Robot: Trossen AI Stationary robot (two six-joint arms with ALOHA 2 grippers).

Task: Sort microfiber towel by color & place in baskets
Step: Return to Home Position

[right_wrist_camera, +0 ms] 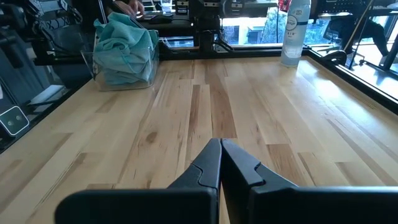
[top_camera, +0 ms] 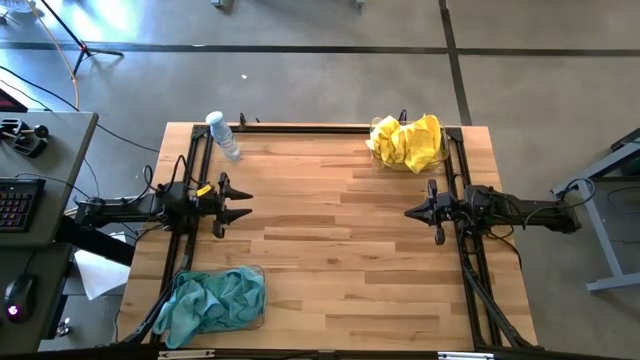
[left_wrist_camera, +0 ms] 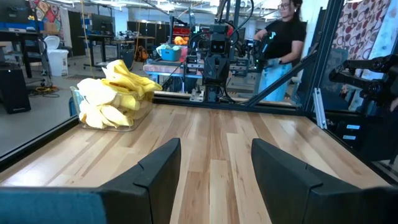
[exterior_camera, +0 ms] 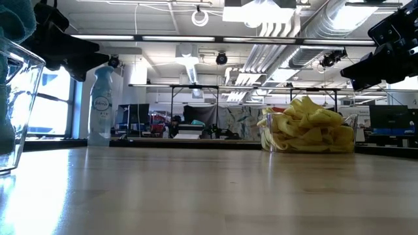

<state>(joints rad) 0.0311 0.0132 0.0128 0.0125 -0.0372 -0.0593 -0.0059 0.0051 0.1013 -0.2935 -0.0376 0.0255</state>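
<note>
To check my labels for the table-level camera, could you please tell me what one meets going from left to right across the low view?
Clear basket holding a teal towel → spray bottle → second basket heaped with yellow towels.

grey concrete floor [top_camera: 300, 85] | exposed ceiling ducts [exterior_camera: 339, 16] | desk [top_camera: 65, 145] w/ kbd [top_camera: 15, 205]

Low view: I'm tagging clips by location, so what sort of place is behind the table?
Likely an open-plan robotics lab: exposed ceiling ducts, benches with monitors, and, in the left wrist view, another rig with a person beside it.
</note>
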